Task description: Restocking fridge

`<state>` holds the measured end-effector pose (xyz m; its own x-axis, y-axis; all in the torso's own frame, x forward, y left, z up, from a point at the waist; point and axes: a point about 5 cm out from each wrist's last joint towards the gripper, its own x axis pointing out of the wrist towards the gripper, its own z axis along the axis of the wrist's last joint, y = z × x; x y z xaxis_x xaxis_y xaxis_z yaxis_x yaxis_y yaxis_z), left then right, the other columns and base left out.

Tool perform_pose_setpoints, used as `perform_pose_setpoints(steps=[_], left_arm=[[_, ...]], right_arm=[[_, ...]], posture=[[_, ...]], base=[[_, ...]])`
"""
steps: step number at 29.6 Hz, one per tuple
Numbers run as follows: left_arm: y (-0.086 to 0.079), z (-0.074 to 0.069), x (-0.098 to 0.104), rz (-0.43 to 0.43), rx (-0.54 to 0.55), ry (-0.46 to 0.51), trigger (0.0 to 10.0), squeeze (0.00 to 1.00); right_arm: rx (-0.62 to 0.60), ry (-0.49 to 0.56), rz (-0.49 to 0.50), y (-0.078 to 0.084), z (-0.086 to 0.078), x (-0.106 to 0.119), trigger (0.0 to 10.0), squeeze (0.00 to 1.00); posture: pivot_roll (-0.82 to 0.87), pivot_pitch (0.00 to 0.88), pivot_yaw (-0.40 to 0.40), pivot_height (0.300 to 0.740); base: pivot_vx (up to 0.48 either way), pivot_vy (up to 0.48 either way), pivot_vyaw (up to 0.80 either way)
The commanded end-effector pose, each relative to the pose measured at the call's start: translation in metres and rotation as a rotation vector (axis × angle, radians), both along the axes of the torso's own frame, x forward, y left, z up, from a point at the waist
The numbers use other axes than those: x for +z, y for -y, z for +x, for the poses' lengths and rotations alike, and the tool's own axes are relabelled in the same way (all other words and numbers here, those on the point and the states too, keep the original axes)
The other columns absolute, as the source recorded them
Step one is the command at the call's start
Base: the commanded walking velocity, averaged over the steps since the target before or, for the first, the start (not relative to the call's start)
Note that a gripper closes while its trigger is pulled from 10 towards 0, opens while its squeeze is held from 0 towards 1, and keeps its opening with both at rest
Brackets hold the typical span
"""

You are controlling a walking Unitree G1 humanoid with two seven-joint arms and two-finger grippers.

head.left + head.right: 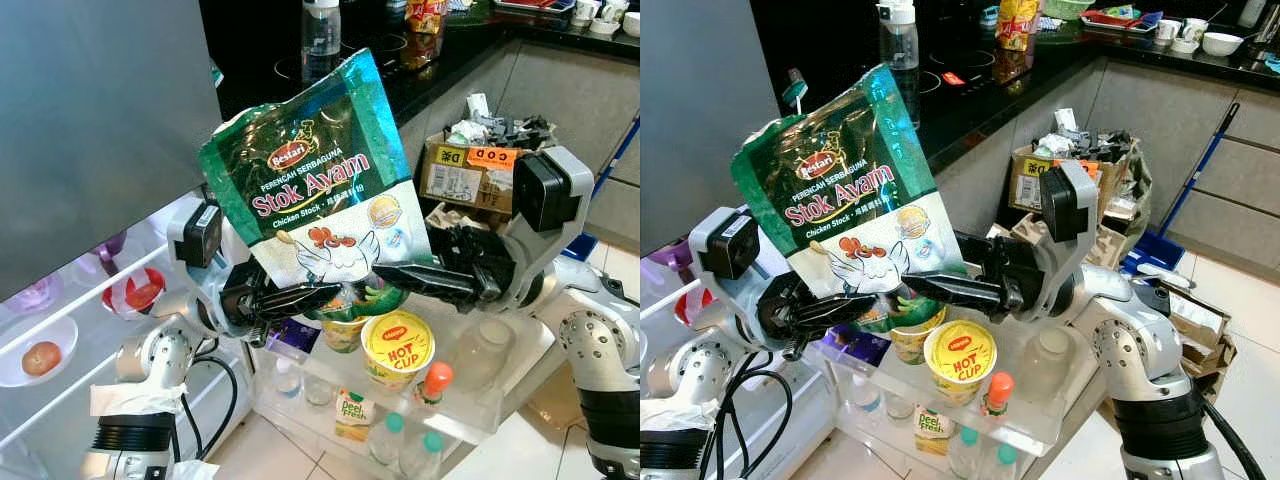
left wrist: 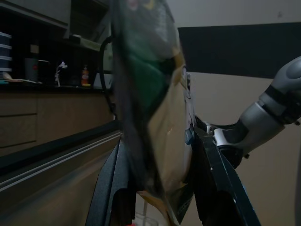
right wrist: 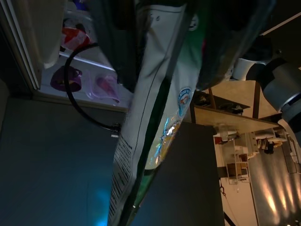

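Both grippers, left (image 1: 300,297) and right (image 1: 400,272), pinch a green-and-white "Bestari Stok Ayam" chicken stock pouch (image 1: 315,180) upright above a Maggi "Hot Cup" (image 1: 397,346) in the clear fridge door shelf.

Cardboard box (image 1: 462,172) stuffed with rubbish beside dark bench (image 1: 440,60) | clear water bottle (image 1: 320,38) standing on bench | blue dustpan (image 1: 1157,250) on tiled floor (image 1: 1250,330)

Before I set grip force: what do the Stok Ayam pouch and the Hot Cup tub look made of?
Stok Ayam pouch: thin glossy plastic film, likely; it creases and glints, pinched by both the left gripper and right gripper. Hot Cup tub: stiffer, foil-like printed lid; body material unclear.
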<state>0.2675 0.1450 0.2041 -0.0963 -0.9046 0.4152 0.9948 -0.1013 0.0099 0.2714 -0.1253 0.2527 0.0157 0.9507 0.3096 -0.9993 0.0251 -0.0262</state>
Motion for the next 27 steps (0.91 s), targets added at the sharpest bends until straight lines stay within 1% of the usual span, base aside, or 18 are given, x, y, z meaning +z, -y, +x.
perform_pose_setpoints(steps=[1, 11, 12, 13, 14, 15, 17, 18, 19, 20, 21, 22, 23, 24, 25, 26, 27], left_arm=[[0.013, -0.007, 0.000, 0.044, -0.080, 0.026, 10.0, 0.00], [0.010, -0.004, 0.000, 0.050, -0.058, 0.003, 10.0, 0.00], [0.009, -0.001, 0.000, 0.043, -0.037, -0.015, 10.0, 0.00], [0.008, 0.002, 0.001, 0.036, -0.024, -0.032, 10.0, 0.86], [0.008, 0.002, 0.001, 0.036, -0.024, -0.032, 10.0, 0.86], [0.007, 0.004, 0.002, 0.031, -0.016, -0.043, 10.0, 1.00], [-0.003, 0.006, 0.008, 0.003, 0.017, -0.033, 10.0, 1.00], [-0.003, 0.006, 0.008, 0.003, 0.017, -0.033, 10.0, 1.00], [-0.010, 0.006, 0.011, -0.012, 0.030, -0.023, 10.0, 1.00], [-0.010, 0.006, 0.011, -0.012, 0.030, -0.023, 10.0, 1.00], [-0.017, 0.006, 0.014, -0.028, 0.049, -0.015, 10.0, 1.00], [-0.017, 0.006, 0.014, -0.028, 0.049, -0.015, 10.0, 1.00], [-0.025, 0.006, 0.016, -0.042, 0.065, -0.007, 10.0, 1.00], [-0.025, 0.006, 0.016, -0.042, 0.065, -0.007, 10.0, 1.00], [-0.033, 0.006, 0.019, -0.060, 0.086, 0.003, 10.0, 1.00], [-0.033, 0.006, 0.019, -0.060, 0.086, 0.003, 10.0, 1.00], [-0.048, 0.006, 0.025, -0.099, 0.136, 0.016, 10.0, 1.00]], right_arm=[[-0.033, -0.004, 0.000, 0.002, 0.002, 0.001, 0.0, 0.00], [-0.040, -0.004, 0.007, 0.004, 0.003, 0.000, 0.0, 0.00], [-0.042, -0.003, 0.008, 0.004, 0.003, 0.000, 0.0, 0.00], [-0.048, -0.004, 0.008, 0.005, 0.004, 0.000, 0.0, 0.00], [-0.048, -0.004, 0.008, 0.005, 0.004, 0.000, 0.0, 0.00], [-0.052, -0.004, 0.007, 0.006, 0.005, -0.001, 0.0, 0.00], [-0.069, -0.004, 0.011, 0.009, 0.006, -0.001, 0.0, 0.00], [-0.069, -0.004, 0.011, 0.009, 0.006, -0.001, 0.0, 0.00], [-0.076, -0.003, 0.015, 0.011, 0.006, 0.000, 0.0, 0.00], [-0.076, -0.003, 0.015, 0.011, 0.006, 0.000, 0.0, 0.00], [-0.081, -0.001, 0.019, 0.013, 0.006, 0.000, 0.0, 0.00], [-0.081, -0.001, 0.019, 0.013, 0.006, 0.000, 0.0, 0.00], [-0.083, 0.001, 0.024, 0.015, 0.006, 0.001, 0.0, 0.00], [-0.083, 0.001, 0.024, 0.015, 0.006, 0.001, 0.0, 0.00], [-0.079, 0.003, 0.029, 0.018, 0.005, 0.002, 0.0, 0.00], [-0.079, 0.003, 0.029, 0.018, 0.005, 0.002, 0.0, 0.00], [-0.065, 0.007, 0.038, 0.027, 0.001, 0.003, 0.0, 0.00]], posture=[[-0.09, 0.000, -0.026, 0.740], [-0.09, 0.000, -0.028, 0.740], [-0.09, 0.000, -0.028, 0.740], [-0.09, 0.000, -0.028, 0.740], [-0.09, 0.000, -0.028, 0.740], [-0.09, 0.000, -0.028, 0.740], [-0.09, 0.000, -0.026, 0.740], [-0.09, 0.000, -0.026, 0.740], [-0.09, 0.000, -0.027, 0.740], [-0.09, 0.000, -0.027, 0.740], [-0.09, 0.000, -0.026, 0.740], [-0.09, 0.000, -0.026, 0.740], [-0.09, 0.000, -0.026, 0.740], [-0.09, 0.000, -0.026, 0.740], [-0.09, 0.000, -0.026, 0.740], [-0.09, 0.000, -0.026, 0.740], [-0.09, 0.000, -0.027, 0.740]], base=[[0.000, 0.000, 0.00], [0.000, 0.000, 0.00], [0.000, 0.000, 0.00], [0.000, 0.000, 0.00], [0.000, 0.000, 0.00], [0.000, 0.000, 0.00], [0.000, 0.000, 0.00], [0.000, 0.000, 0.00], [0.000, 0.000, 0.00], [0.000, 0.000, 0.00], [0.000, 0.000, 0.00], [0.000, 0.000, 0.00], [0.000, 0.000, 0.00], [0.000, 0.000, 0.00], [0.000, 0.000, 0.00], [0.000, 0.000, 0.00], [0.000, 0.000, 0.00]])
